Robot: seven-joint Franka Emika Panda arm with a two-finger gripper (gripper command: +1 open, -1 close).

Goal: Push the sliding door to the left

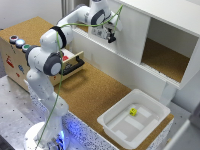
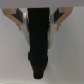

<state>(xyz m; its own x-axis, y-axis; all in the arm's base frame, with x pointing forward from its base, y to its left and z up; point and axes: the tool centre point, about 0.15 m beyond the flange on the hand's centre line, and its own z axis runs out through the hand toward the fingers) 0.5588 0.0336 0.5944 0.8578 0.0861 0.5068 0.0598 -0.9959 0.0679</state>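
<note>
Robotics lab: Panda arm (image 1: 50,60) bolted to perforated metal bench (image 1: 12,112), w/ cork-topped test board (image 1: 90,92) & button box (image 1: 15,50) beside arm.

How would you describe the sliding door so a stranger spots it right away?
Find the big white cabinet behind the cork tabletop. The sliding door is the tall flat white panel covering the front's half beside the end effector; the other half is an open compartment.

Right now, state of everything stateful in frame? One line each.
sliding door: covers the cabinet front's half on the exterior view's left; the other half stands open.
tool: at the door's face; part open.
wooden drawer: pulled partly out.
white bin: open-topped, one small yellow object inside.
buttons: on the wooden box's side; pressed or not cannot be told.
</note>
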